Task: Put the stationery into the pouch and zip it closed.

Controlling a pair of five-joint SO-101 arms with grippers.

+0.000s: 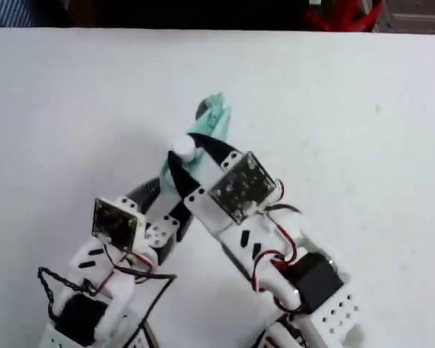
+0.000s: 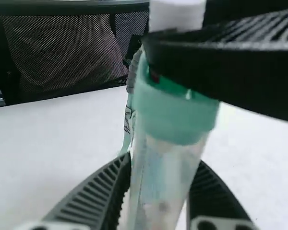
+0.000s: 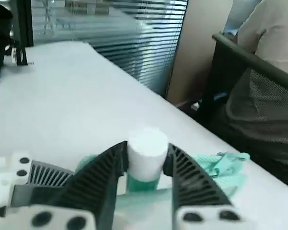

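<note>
One item is all I can account for: a white-capped stick (image 1: 183,147), pinched at its cap by my right gripper (image 3: 146,149), whose jaws are drawn in narrow around it. It sits just left of centre in the high view, at the near end of the mint-green pouch (image 1: 212,119). The pouch runs from there up and to the right across the white table (image 1: 348,109). My left gripper (image 2: 162,191) is clamped on the pouch's clear, green-banded body at the bottom centre of the left wrist view. The other arm's black jaw crosses the upper right of that frame.

I judge the task to be somewhere in its first half. The stick is at the pouch's mouth, perhaps partly in, and not yet let go. Releasing it, adding any further stationery, and the whole zipping step are left.

Plenty is hard to make out. My right arm covers the near part of the pouch in the high view, so I cannot tell how deep the stick sits or how wide the mouth gapes. The green under the cap in the right wrist view could be the stick's barrel or the pouch's band; I cannot say which. I cannot find the zip's slider, though a green strap (image 3: 224,158) right of centre in that view may be its pull. Whether anything is already inside, the clear wall does not show.
</note>
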